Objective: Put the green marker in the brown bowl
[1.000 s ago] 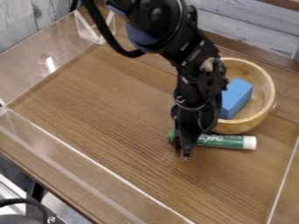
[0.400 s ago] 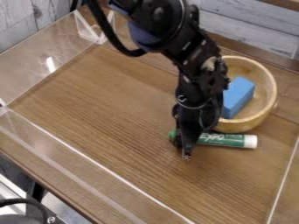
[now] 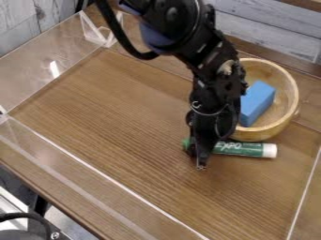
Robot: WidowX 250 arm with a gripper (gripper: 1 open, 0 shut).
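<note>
Gripping stage only — gripper (image 3: 201, 155) clenched on green marker (image 3: 234, 148) near its cap end, marker lying flat on table (image 3: 100, 112) just beside brown bowl (image 3: 291, 89). Lift and drop into bowl left; blue block (image 3: 256, 102) sits inside.

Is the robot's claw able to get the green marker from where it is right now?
Probably yes. The gripper is already down at the capped end of the green marker, shut on it. Nothing lies across the marker; the brown bowl sits just behind it.
</note>
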